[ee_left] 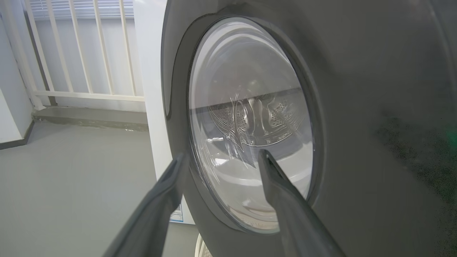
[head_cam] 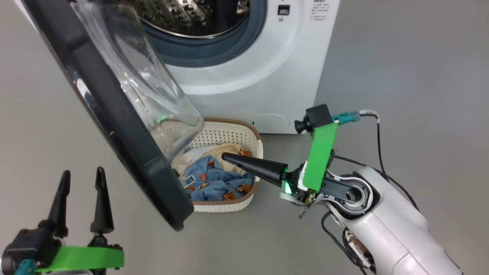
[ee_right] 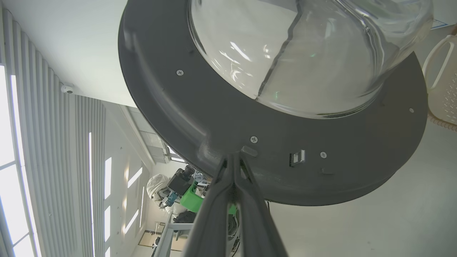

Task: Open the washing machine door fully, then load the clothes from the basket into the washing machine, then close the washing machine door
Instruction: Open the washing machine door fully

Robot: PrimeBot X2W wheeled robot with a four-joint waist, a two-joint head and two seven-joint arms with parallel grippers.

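Observation:
The washing machine (head_cam: 267,76) stands at the top with its mouth uncovered and the steel drum (head_cam: 191,15) showing. The washing machine door (head_cam: 114,114) is swung out to the left, its glass bowl facing right. Below it sits the basket (head_cam: 244,128) holding the clothes (head_cam: 217,183), blue printed fabric and a cream piece. My right gripper (head_cam: 225,156) is shut and empty, pointing left over the clothes; its tips (ee_right: 234,159) sit at the door's (ee_right: 200,117) grey inner ring. My left gripper (head_cam: 83,172) is open at the lower left, facing the door's (ee_left: 250,121) outer window.
Grey floor (head_cam: 401,57) lies open to the right of the machine and in front of the basket. Black cables (head_cam: 378,141) hang by my right forearm. A white railing (ee_left: 82,53) and a low step stand behind the machine's left side.

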